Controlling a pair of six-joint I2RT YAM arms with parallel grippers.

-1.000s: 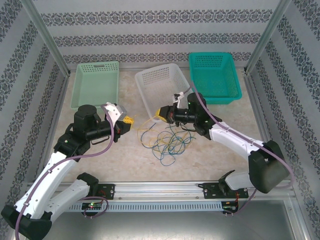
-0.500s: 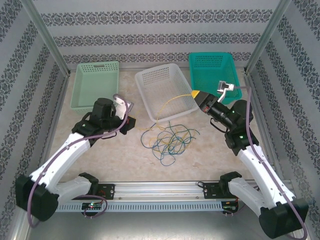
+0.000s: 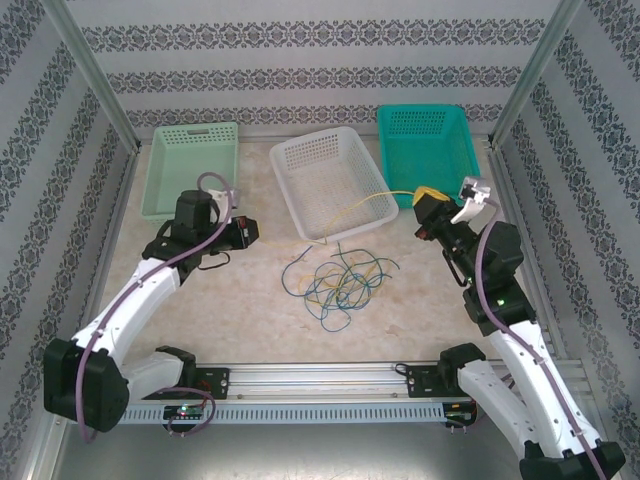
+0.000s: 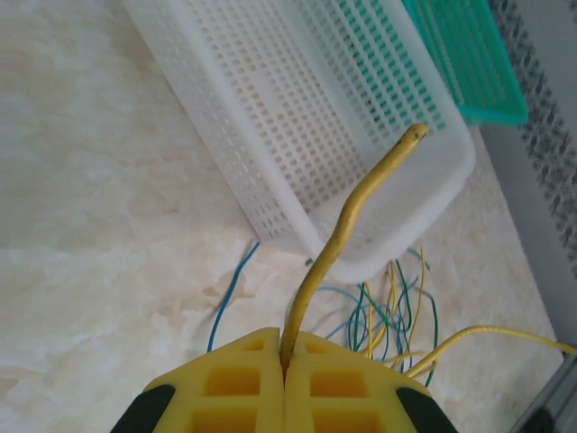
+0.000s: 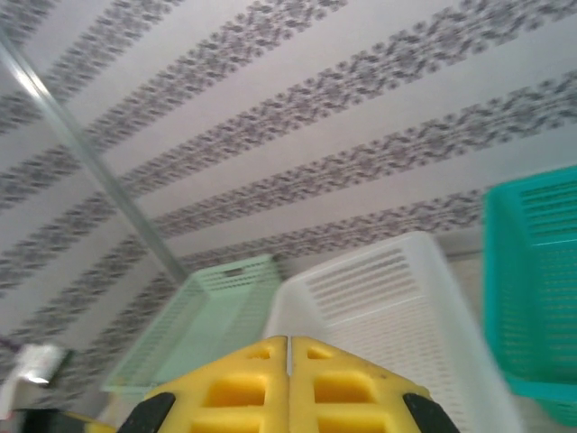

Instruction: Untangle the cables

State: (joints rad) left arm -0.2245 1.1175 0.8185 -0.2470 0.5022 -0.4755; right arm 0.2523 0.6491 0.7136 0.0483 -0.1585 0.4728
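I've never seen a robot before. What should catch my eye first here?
A loose tangle of thin yellow, blue and green wires lies mid-table, just in front of a white plastic mesh basket. The right gripper holds one yellow wire stretched across that basket's corner; the left gripper pinches a yellow strand.

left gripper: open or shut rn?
Shut. The left gripper's yellow pads meet, pinching a yellow cable whose free end sticks out in front of the white basket.
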